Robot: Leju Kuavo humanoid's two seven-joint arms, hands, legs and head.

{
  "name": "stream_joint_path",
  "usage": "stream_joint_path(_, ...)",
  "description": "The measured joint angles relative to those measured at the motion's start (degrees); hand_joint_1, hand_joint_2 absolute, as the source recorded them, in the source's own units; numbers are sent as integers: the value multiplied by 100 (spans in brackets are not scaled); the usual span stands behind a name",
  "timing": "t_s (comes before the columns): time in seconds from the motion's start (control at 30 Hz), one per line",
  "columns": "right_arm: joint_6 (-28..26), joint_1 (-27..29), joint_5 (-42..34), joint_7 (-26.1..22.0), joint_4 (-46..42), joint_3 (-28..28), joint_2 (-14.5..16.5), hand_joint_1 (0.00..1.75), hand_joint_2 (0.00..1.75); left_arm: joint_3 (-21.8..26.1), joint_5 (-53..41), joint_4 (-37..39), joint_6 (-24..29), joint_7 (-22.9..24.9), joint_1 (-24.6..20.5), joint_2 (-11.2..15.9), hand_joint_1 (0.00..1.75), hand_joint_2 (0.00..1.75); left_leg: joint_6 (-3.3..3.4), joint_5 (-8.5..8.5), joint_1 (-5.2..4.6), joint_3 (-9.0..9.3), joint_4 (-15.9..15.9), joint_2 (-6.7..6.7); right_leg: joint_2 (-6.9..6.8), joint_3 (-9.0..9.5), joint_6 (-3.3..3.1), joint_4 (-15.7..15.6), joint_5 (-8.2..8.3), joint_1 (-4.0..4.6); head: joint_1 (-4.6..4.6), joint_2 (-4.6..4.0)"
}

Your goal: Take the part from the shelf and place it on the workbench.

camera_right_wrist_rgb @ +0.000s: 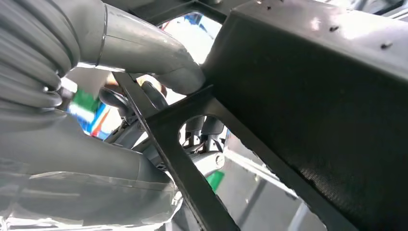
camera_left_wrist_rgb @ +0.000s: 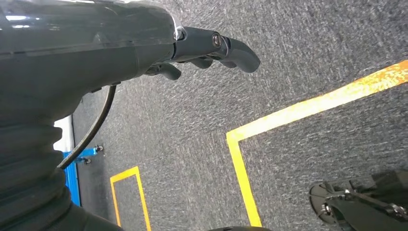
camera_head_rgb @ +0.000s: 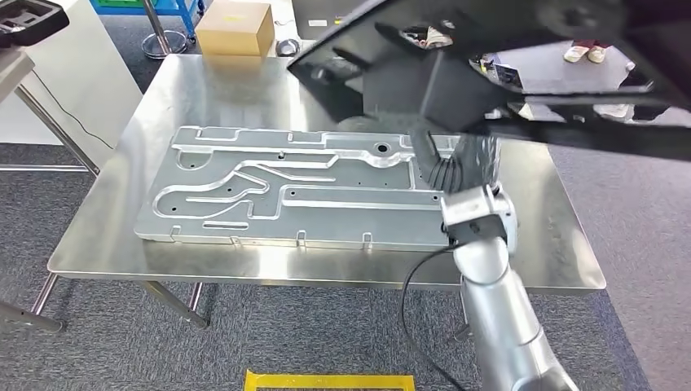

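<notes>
Right hand raised over the counter's right end, fingers wrapped round a strut of the black frame part, thumb pressed against its solid panel. Held aloft and tilted above the fingers, spreading beyond them over the counter's far right corner. Below and just beside the fingers, a machined aluminium plate with milled channels, flat on the steel counter. Farther beyond, a cardboard box on the floor past the counter's far edge. Left hand hanging over grey carpet with yellow tape lines, fingers curled in, holding nothing.
</notes>
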Motion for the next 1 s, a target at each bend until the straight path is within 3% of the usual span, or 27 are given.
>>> stream_joint_path(0.17,-180,-604,559,327,357,-29,-108,175,175,19,16,0,-32,-23,-26,0,0,175,26,-2,-18,-6,9,1,-1,1,79,-12,8,-18,-1,0)
stream_joint_path(0.33,-522,-1228,1804,1020,827,33,-201,175,175,107,15,0,-49,-66,-25,-2,0,175,27,-2,-20,-7,11,1,-3,-2,112,-12,8,-22,-2,0)
stream_joint_path(0.57,-761,-2015,3691,2122,1864,240,-377,175,175,156,-28,0,-90,-92,-29,-2,0,175,26,1,-3,-7,11,1,-9,-6,113,-6,9,-20,-1,0)
stream_joint_path(0.8,-513,-2603,4599,2772,3210,367,-399,175,175,245,-103,0,-139,-113,-40,-3,0,175,23,3,13,-7,11,-1,-11,-6,112,-3,9,-9,-1,0)
stream_joint_path(1.0,-415,-2784,5082,3116,4299,497,-361,175,175,283,-226,-1,-223,-88,-78,-2,0,175,22,3,14,-10,11,-4,-13,-7,112,-1,8,-9,-1,0)
